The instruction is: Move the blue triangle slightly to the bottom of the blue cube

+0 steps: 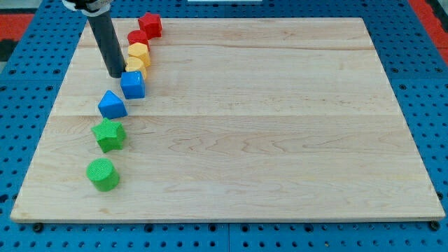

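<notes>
The blue triangle [112,105] lies at the board's left side, just below and left of the blue cube [133,85]; the two are close, almost touching. My tip [117,74] stands right against the blue cube's upper left side, above the blue triangle. The rod rises from it to the view's top left.
A line of blocks runs along the left side: a red star-like block [150,25] and a red block [137,38] at the top, two yellow blocks [139,52] [134,65], then a green star [109,134] and a green cylinder [103,174] lower down. The wooden board [266,126] lies on a blue pegboard.
</notes>
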Tool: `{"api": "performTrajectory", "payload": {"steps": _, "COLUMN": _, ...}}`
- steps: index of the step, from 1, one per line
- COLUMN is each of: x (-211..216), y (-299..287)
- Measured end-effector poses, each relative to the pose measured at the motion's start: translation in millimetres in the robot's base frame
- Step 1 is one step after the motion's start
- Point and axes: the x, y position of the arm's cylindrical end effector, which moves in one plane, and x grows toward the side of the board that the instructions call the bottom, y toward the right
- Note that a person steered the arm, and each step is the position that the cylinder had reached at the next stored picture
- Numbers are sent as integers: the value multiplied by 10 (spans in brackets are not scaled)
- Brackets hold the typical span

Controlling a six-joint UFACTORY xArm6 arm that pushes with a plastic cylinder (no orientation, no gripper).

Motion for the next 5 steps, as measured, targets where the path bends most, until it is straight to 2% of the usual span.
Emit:
{"api": "performTrajectory", "payload": {"steps": 1, "x": 0, "y": -209}}
{"api": "performTrajectory", "payload": {"steps": 2, "x": 225, "y": -311}}
{"api": "performTrajectory", "payload": {"steps": 3, "x": 636, "y": -282}}
{"api": "performTrajectory", "payload": {"steps": 5, "x": 792, "y": -275}}
